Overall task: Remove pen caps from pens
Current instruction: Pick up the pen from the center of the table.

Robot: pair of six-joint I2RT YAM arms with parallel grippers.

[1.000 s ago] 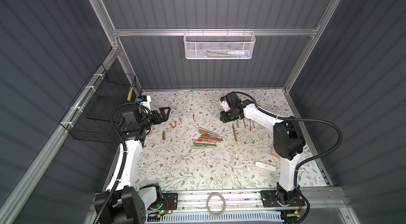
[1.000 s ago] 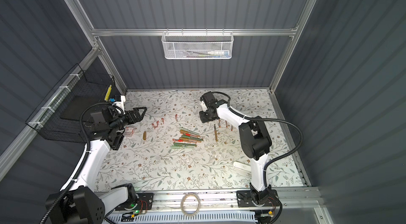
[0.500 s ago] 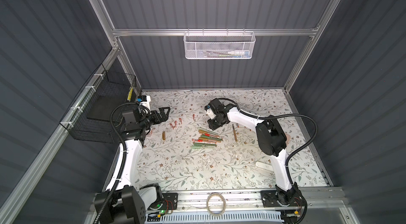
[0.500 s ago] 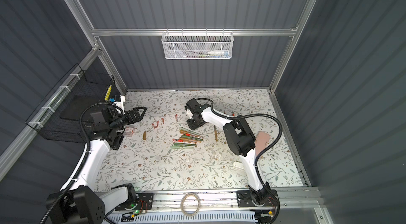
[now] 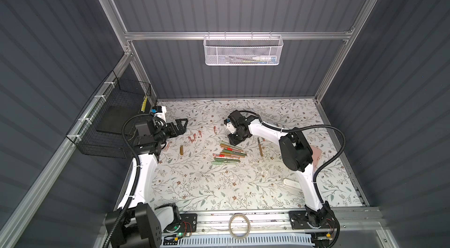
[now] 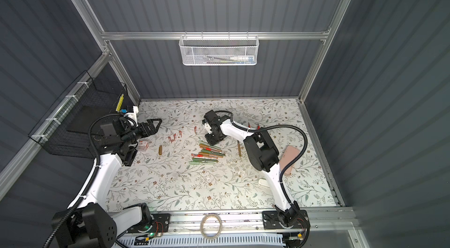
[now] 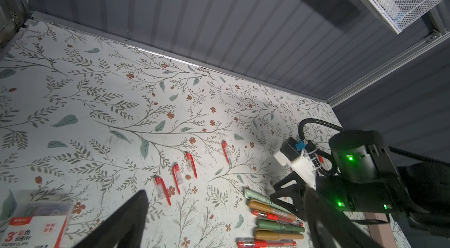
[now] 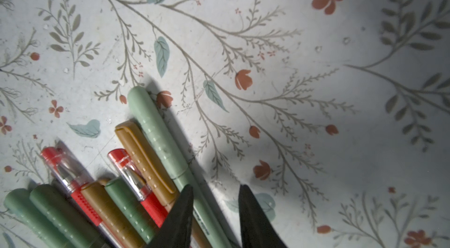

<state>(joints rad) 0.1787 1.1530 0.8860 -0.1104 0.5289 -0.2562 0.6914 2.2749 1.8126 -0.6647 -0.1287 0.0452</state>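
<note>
Several pens (image 5: 229, 154) (image 6: 208, 154) lie side by side mid-table: olive, pale-green, mustard and clear ones with red accents, caps on. My right gripper (image 5: 235, 138) (image 8: 215, 192) is down at the pile's far end, open, its jaws on either side of the outermost pale-green pen (image 8: 155, 132) without closing on it. A lone mustard pen (image 5: 260, 147) lies to the right. Loose red-clipped clear caps (image 5: 194, 137) (image 7: 177, 176) and a brown cap (image 5: 181, 150) lie to the left. My left gripper (image 5: 181, 125) (image 7: 227, 195) hovers open and empty at the far left.
A paper-clip box (image 6: 142, 144) (image 7: 34, 229) sits under the left arm. A pink case (image 6: 288, 159) and a white case (image 5: 291, 183) lie at the right. A black wire basket (image 5: 109, 127) hangs on the left wall, a white mesh basket (image 5: 242, 49) on the back rail.
The right arm swung from the back right leftward and down onto the far end of the pen pile, its jaws narrowing a little. The left arm stayed still.
</note>
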